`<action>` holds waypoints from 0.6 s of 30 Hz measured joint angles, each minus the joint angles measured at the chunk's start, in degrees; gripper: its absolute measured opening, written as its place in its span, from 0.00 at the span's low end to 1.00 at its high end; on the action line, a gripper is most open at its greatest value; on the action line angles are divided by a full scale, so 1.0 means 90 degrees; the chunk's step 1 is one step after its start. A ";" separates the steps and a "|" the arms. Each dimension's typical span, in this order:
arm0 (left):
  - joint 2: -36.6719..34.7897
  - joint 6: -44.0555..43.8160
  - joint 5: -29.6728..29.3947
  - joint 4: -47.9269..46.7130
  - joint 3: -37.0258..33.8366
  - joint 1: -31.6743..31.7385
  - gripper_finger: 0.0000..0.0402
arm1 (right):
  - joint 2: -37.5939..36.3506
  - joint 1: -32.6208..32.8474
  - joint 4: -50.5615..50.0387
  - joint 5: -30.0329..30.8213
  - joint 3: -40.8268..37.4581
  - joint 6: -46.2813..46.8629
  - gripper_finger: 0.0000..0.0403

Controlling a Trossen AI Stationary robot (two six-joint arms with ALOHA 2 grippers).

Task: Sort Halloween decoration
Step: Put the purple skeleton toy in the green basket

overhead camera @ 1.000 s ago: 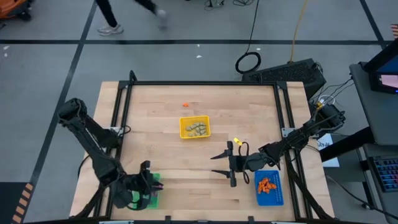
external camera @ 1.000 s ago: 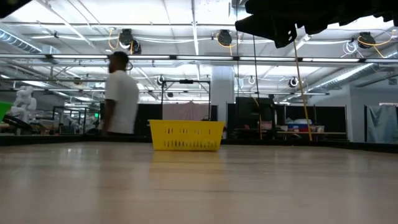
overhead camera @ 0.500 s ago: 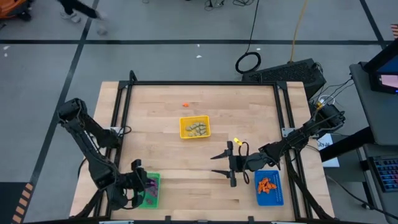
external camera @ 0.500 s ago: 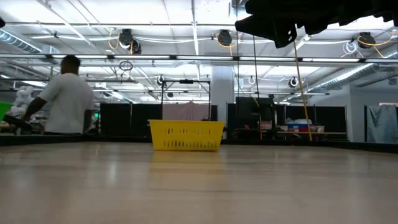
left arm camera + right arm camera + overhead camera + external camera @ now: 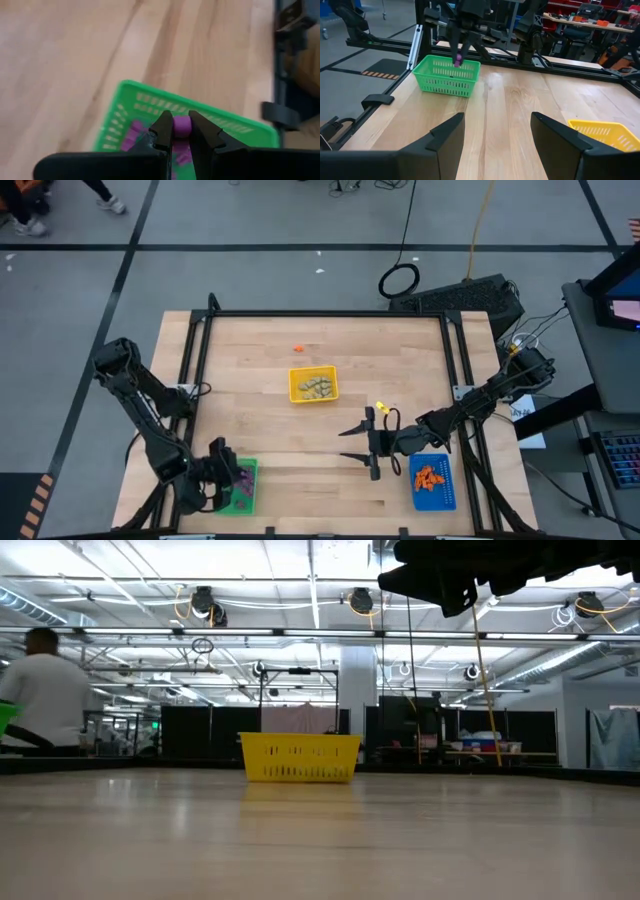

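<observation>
- One tray (image 5: pixel 313 385) is sitting mid-table with trinkets (image 5: pixel 317 387) in it.
- Another tray (image 5: pixel 243 485) is sitting lower left.
- A third tray (image 5: pixel 433 481) is sitting lower right.
- A lone trinket (image 5: pixel 298 348) is lying above the middle tray.

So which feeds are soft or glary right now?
Left wrist view: the purple trinket in the left hand is fairly crisp; the green tray and wood are blurred. Low view: ceiling lights glare, the person is smeared. High view: even light.

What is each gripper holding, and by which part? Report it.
Left gripper pinches a purple trinket by its sides, above the green tray. Right gripper is open, empty.
</observation>
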 joint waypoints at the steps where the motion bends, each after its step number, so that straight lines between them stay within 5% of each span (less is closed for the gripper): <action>1: 0.0000 0.0000 0.0032 0.0091 0.0000 -0.0009 0.09 | 0.0000 -0.0001 0.0000 0.0000 0.0000 0.0002 0.53; 10: 0.0435 -0.0001 0.0835 0.0319 0.0002 -0.0009 0.09 | 0.0000 -0.0001 0.0000 0.0000 0.0000 0.0002 0.53; 18: 0.0690 0.0000 0.0926 0.0633 0.0002 -0.0009 0.09 | 0.0000 -0.0013 0.0000 0.0002 0.0000 0.0000 0.53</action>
